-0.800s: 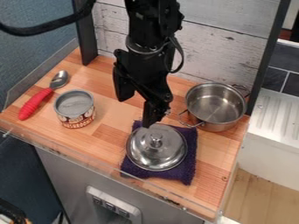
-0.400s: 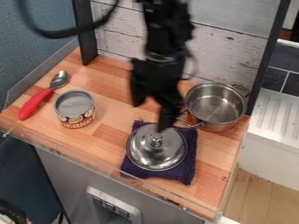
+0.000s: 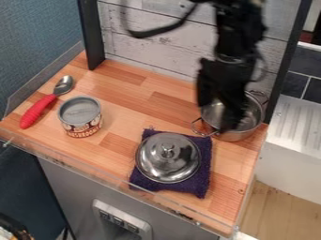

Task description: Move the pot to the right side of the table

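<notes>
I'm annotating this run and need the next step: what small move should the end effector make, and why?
Probably ease the end effector right, on toward the pot's right rim: it hangs at the pot, which already stands upright on the table's right side, but shifting it is the task.

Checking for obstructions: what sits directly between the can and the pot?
Bare wood tabletop between the can and the pot, seen in the camera view.

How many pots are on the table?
1: the pot at the table's right rear as the camera sees it, partly behind the pincer. The lid on the cloth isn't counted. Another full pot hidden behind the arm seems unlikely.
</notes>
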`<state>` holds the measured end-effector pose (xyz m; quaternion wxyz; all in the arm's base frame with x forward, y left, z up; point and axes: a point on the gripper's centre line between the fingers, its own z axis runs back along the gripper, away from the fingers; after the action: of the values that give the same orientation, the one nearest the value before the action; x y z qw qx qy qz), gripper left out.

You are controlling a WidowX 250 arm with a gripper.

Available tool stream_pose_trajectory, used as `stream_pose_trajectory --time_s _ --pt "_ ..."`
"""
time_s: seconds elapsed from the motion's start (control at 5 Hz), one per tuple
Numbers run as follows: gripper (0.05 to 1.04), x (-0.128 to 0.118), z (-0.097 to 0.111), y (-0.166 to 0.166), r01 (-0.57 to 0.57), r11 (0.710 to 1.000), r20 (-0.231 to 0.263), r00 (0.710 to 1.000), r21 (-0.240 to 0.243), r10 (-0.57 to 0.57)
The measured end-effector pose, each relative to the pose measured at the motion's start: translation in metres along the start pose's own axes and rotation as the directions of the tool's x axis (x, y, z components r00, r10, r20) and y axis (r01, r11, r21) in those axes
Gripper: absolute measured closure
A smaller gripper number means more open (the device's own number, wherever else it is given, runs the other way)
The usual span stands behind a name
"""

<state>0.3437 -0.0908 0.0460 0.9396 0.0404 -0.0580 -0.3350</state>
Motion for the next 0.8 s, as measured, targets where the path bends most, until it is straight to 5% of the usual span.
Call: stream_pose_trajectory --time_s 0.6,0.8 --pt "0.137 0.039 -0.026 -0.008 0.072 0.997 -0.013 0.997 0.001 -0.072" --pt "0.370 0.036 -0.029 -0.009 0.066 0.998 -0.023 0.998 -0.002 -0.066"
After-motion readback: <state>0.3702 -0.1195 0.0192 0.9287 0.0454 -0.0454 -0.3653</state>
